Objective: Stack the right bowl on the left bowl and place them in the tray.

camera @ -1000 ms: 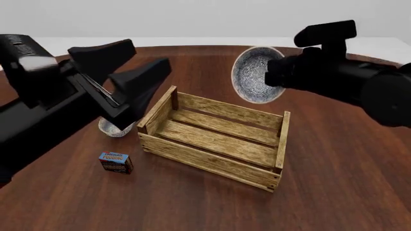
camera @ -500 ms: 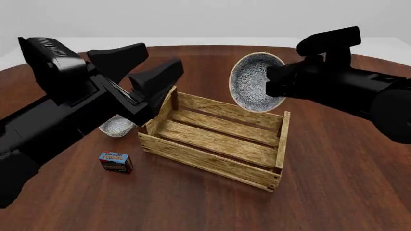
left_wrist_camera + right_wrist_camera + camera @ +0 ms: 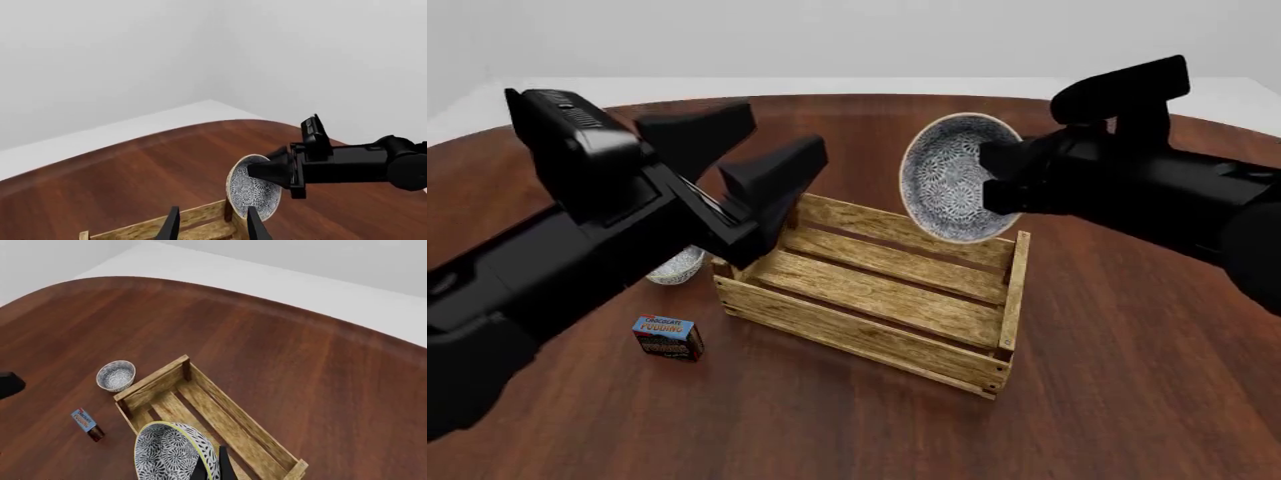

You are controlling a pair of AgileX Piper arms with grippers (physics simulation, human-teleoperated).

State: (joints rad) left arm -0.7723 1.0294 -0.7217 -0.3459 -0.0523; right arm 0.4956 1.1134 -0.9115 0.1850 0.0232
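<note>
Small blue-and-red rectangular pudding box [image 3: 669, 337] with pale lettering on its top face, lying flat on the round, dark reddish-brown wooden desk [image 3: 1121, 400] near the desk's left front area; in the right wrist view the same box [image 3: 87, 423] appears as a narrow blue block with a dark red side. Desk surface shows fine wood grain and a soft sheen. Beyond the curved far edge of the desk, a plain white floor and pale grey walls
</note>
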